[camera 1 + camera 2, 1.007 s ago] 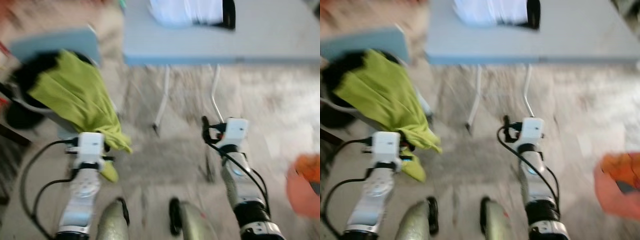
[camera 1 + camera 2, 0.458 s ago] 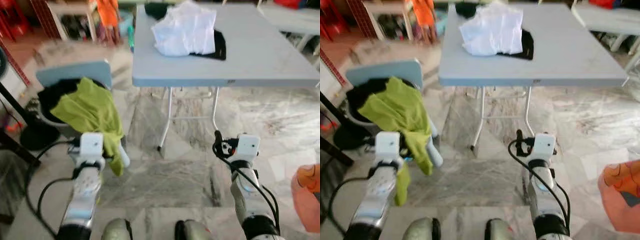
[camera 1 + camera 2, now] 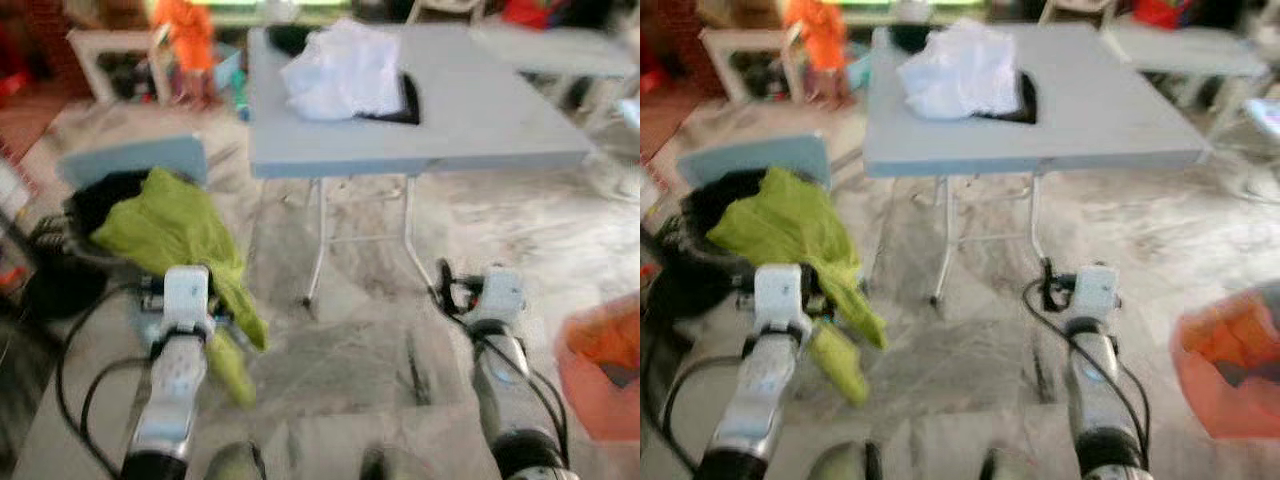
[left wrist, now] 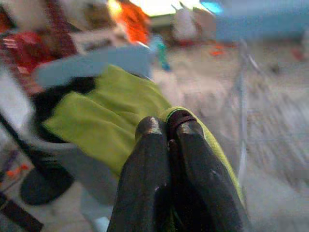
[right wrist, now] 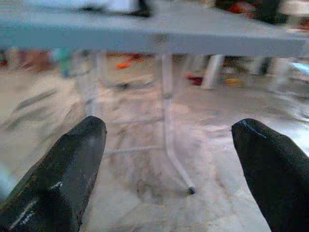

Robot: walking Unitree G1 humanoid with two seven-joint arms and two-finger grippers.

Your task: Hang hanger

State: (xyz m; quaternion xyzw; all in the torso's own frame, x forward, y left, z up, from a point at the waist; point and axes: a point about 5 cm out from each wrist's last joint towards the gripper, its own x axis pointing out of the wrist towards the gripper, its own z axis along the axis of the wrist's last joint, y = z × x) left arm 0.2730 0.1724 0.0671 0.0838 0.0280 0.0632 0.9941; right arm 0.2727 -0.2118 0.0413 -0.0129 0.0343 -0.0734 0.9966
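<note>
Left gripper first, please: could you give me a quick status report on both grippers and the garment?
Left gripper shut on green garment. Right gripper open, holding nothing. Grey folding table ahead, white cloth on top. Grey chair to the left.

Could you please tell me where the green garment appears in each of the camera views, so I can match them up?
Left eye view: green garment at centre-left, hanging from the left end effector, beside the blue chair.
Right eye view: same spot, centre-left.
Left wrist view: at the centre, pinched between the black fingers.
Right wrist view: grey table legs and floor.
Shared landmark: the grey folding table.
</note>
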